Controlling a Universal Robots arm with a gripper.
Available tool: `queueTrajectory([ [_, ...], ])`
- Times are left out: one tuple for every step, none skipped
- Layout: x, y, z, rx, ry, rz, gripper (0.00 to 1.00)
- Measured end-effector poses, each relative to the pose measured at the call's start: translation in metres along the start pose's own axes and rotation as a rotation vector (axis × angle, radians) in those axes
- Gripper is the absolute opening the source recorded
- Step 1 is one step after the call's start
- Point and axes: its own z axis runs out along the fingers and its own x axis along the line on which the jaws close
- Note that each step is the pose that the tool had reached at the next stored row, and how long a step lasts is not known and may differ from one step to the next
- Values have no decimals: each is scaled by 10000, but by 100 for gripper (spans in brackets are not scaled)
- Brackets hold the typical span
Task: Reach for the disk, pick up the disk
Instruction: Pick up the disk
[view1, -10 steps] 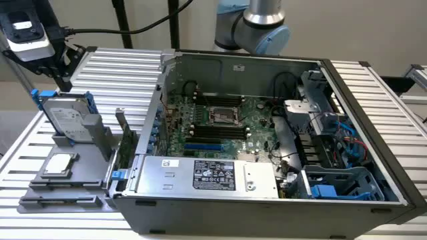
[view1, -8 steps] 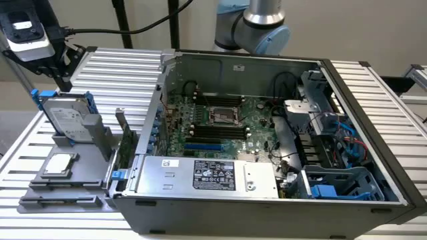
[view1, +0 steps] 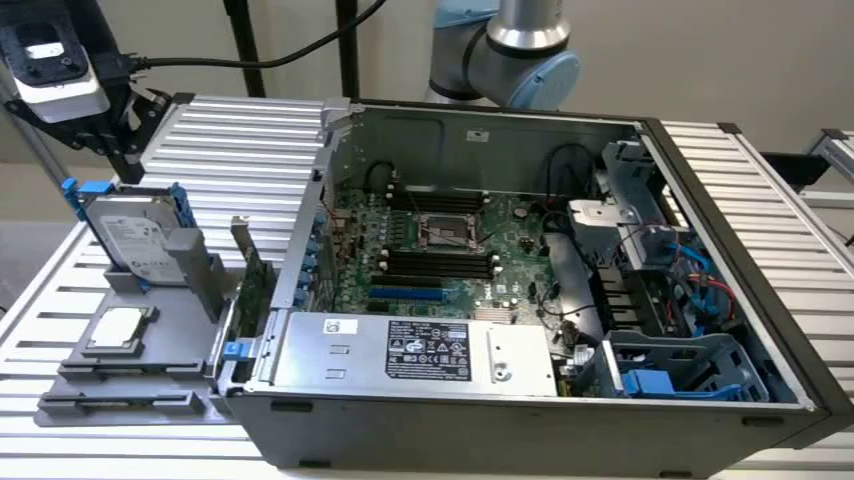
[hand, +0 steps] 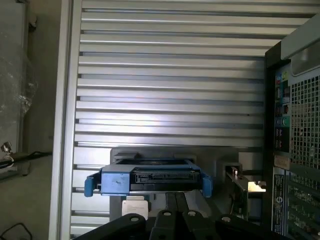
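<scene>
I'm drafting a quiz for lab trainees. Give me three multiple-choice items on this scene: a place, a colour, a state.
1. Where is the gripper? A inside the computer case; B just above the disk; C over the chip tray.
2. The disk's carrier frame is: A blue; B red; C yellow.
3. The disk is: A lying flat; B lifted clear; C standing on edge in its grey holder.
Answers: 1 B, it hangs over the disk's top edge; 2 A, blue edges flank the drive; 3 C, its lower part sits in the holder.
</scene>
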Motion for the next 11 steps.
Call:
queueTrajectory([
  [0,0,0,0,0,0,11],
  [0,0,0,0,0,0,11],
  [0,0,0,0,0,0,11],
  [11,0,-1,1,1,1,11],
  [35,1,-1,2,1,1,11],
  [69,2,0,0,1,1,11],
  [114,3,0,1,0,0,11],
  [162,4,1,0,-1,0,11],
  [206,7,1,0,-1,1,11],
  [250,10,0,0,0,0,11],
  [291,14,0,1,1,-1,11],
])
